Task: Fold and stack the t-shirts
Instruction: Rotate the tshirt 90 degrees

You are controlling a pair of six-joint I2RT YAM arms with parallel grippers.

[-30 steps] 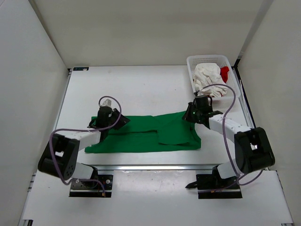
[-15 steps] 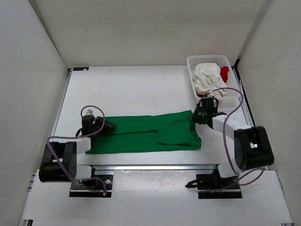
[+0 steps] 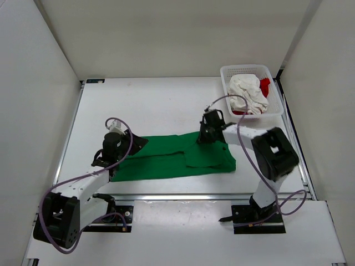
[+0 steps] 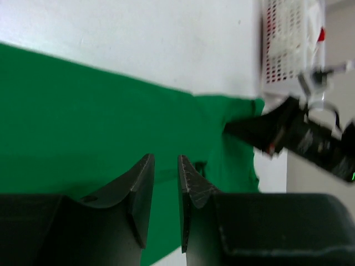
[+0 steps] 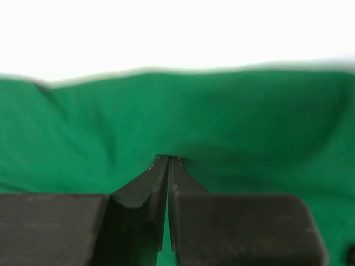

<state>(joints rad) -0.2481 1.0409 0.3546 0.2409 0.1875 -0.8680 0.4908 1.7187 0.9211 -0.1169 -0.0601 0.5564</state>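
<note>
On the desk (image 3: 166, 100), the green t-shirt (image 3: 177, 158) lies spread lengthwise near us. The white t-shirt (image 3: 247, 91) and red t-shirt (image 3: 265, 86) sit bundled in the basket (image 3: 226, 83) at the far right. This cloth looks light and limp and will likely bunch, so we would pinch edges or corners. Our right pincer (image 5: 168, 160) is shut and empty near the green t-shirt's far edge. Our left pincer (image 4: 165, 160), barely parted, holds nothing. Half a second ago both were further outward.

Brightly, evenly lit from overhead, with soft faint shadows. Blown out to white over the table (image 5: 177, 27) in the right wrist view. Smeared by motion rightward in the left wrist view.
</note>
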